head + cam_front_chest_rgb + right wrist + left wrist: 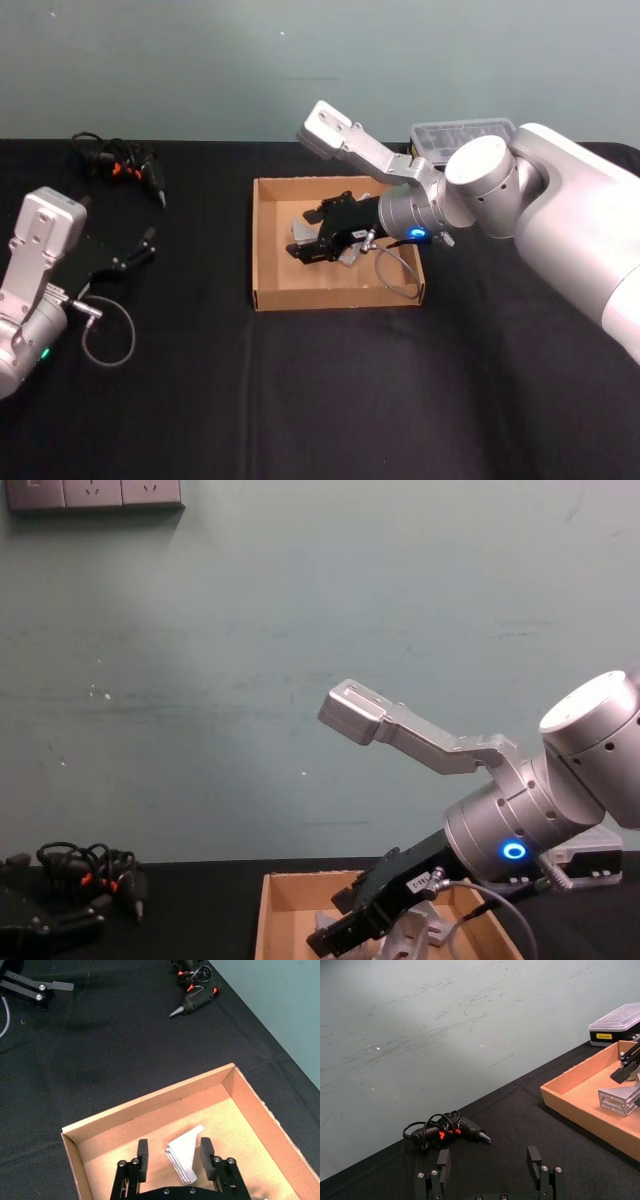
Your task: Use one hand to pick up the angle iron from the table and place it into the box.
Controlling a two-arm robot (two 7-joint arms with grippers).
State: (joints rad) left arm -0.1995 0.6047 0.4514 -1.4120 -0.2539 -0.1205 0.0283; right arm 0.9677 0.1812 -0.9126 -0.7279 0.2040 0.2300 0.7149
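Note:
The angle iron [184, 1156], a silver-grey bracket, lies on the floor of the tan cardboard box [150, 1102] in the middle of the black table [320, 400]. My right gripper [174, 1153] is low inside the box and open, with one finger on each side of the iron. One finger stands close against the iron and the other stands apart from it. The iron [620, 1099] rests on the box floor [580, 1110] under the black fingers [625, 1073]. My left gripper [489, 1160] is parked over the table's left side, open and holding nothing.
A black glue gun with orange marks [125, 165] lies at the back left of the table. A clear-lidded plastic case [465, 135] stands behind the box at the back right. A grey cable loop [108, 345] hangs from my left wrist.

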